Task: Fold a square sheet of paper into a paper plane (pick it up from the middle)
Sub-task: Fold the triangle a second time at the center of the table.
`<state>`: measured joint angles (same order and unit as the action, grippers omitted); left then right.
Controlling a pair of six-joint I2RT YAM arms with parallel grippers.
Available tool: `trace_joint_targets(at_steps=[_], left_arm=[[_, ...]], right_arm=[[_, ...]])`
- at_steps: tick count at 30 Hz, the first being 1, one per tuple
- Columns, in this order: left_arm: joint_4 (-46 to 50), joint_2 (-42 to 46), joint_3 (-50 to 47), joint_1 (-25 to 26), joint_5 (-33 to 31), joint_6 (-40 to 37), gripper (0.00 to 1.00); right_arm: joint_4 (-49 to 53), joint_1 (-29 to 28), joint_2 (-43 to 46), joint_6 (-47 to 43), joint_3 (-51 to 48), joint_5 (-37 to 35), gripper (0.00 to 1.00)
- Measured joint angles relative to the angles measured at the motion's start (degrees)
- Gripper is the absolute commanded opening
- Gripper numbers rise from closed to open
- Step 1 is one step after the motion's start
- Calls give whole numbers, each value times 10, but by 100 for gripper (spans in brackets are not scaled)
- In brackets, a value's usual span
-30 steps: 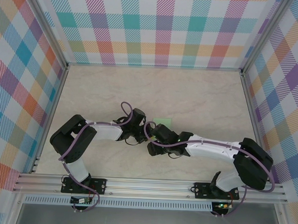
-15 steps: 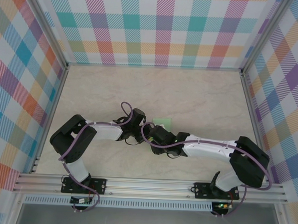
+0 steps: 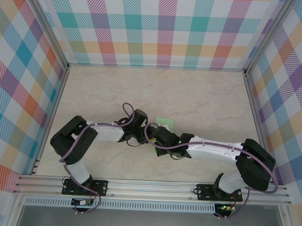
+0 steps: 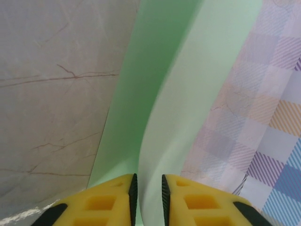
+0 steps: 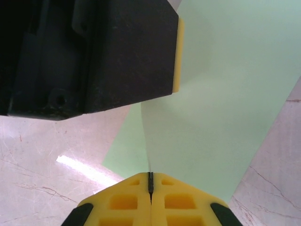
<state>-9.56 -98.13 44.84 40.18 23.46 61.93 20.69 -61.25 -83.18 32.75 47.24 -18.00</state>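
the two arms are meeting over the middle of the marble-patterned tabletop [image 3: 202, 95], wrists angling in toward each other, and the square sheet of paper [image 3: 163, 122] is sitting right between them, a pale mint-green corner poking out just past the wrists on the far side.

the right tool [image 5: 150, 181] is pressing its yellow fingers fully together, with no gap showing along the seam, and it is pinching the near edge of the sheet there. in the right wrist view the paper is rising from that seam and fanning out wide, bowing slightly, with a darker green layer lying lower on the left.

the left tool [image 4: 147, 193] is standing narrowly parted, a slim gap showing between its two yellow fingers. a curved fold of the paper is running up out of that gap, with a second, shadowed layer beside it on the left. whether the pads are touching the sheet is impossible to tell.

in the right wrist view, one black finger of the left tool is hanging at the upper left, and its yellow pad [image 5: 177, 56] is resting against the face of the sheet.

the plaid wall [image 4: 282, 155] is showing beyond the paper in the left wrist view.
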Motion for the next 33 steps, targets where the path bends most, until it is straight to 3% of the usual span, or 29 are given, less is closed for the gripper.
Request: trace_joint_targets(at_steps=[5, 8, 13, 16, 20, 33], left_arm=[[44, 44, 0, 0, -23, -2, 48], [70, 91, -1, 2, -47, -9, 49], [100, 141, -1, 11, -75, -24, 35], [115, 139, -1, 30, -82, -33, 25], [118, 118, -1, 62, -82, -36, 18], [137, 21, 29, 97, -97, -41, 14]], right_arm=[[-1, 7, 17, 0, -4, 5, 2], [-6, 23, 35, 5, -21, 19, 2], [-27, 82, 71, 13, -64, 73, 3], [-44, 122, 86, 16, -83, 117, 4], [-60, 163, 92, 21, -94, 169, 4], [-61, 189, 92, 24, -98, 211, 5]])
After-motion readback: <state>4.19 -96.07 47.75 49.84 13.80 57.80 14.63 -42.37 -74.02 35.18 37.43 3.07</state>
